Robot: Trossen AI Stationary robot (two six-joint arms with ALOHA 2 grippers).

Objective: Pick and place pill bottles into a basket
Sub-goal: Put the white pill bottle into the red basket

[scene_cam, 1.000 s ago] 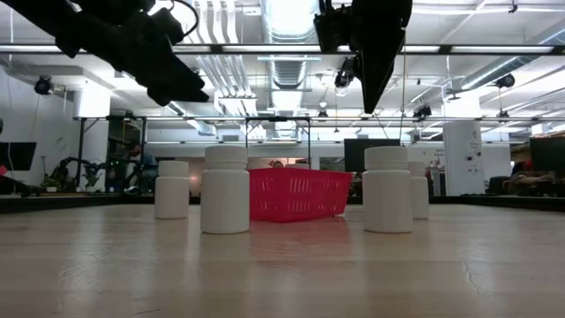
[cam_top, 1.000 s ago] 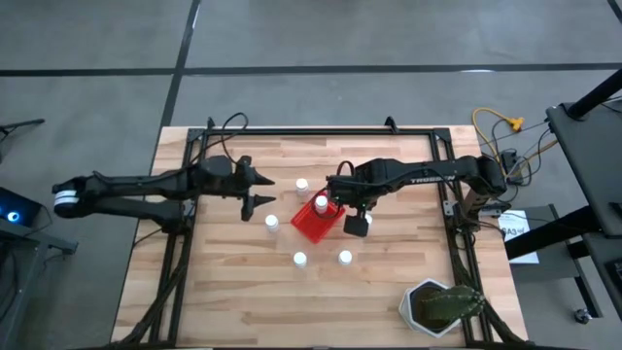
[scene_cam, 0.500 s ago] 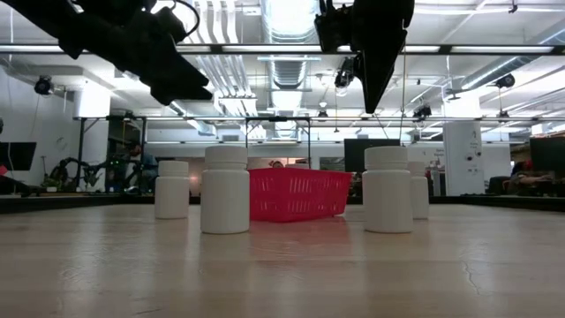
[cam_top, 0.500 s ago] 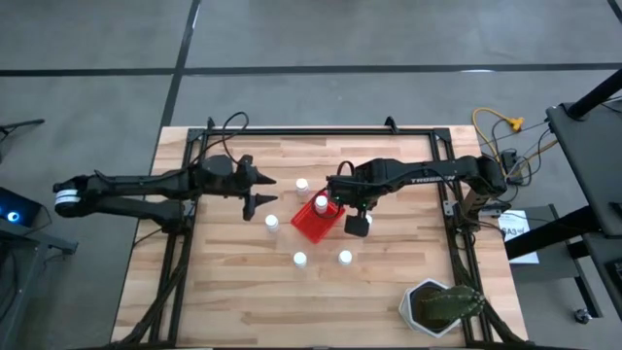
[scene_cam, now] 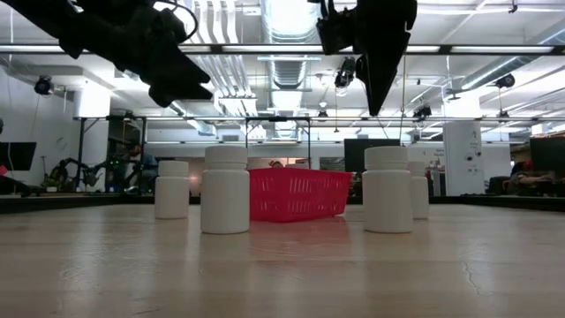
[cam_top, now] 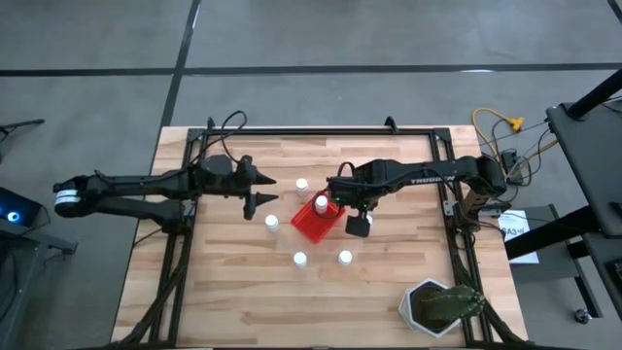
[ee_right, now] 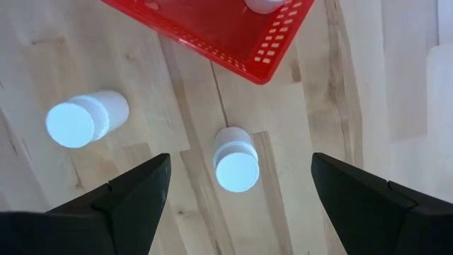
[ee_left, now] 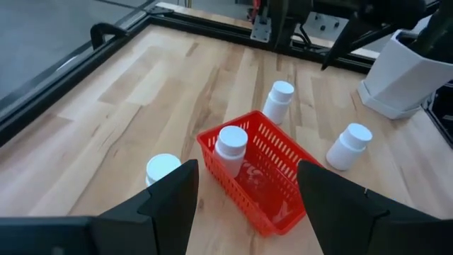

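I am holding my right gripper (ee_right: 237,205) wide open, empty, over an upright white bottle (ee_right: 236,160) beside the red basket (ee_right: 233,35)

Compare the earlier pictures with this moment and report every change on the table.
Nothing visibly changed. Both open grippers, left and right, hover where they were, the small red plastic basket holds one white pill bottle, and the other white bottles stand in the same spots on the wooden table.

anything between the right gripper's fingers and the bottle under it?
No. In the right wrist view the right gripper is open above an upright pill bottle; another white bottle stands to its left. The red basket lies beyond.
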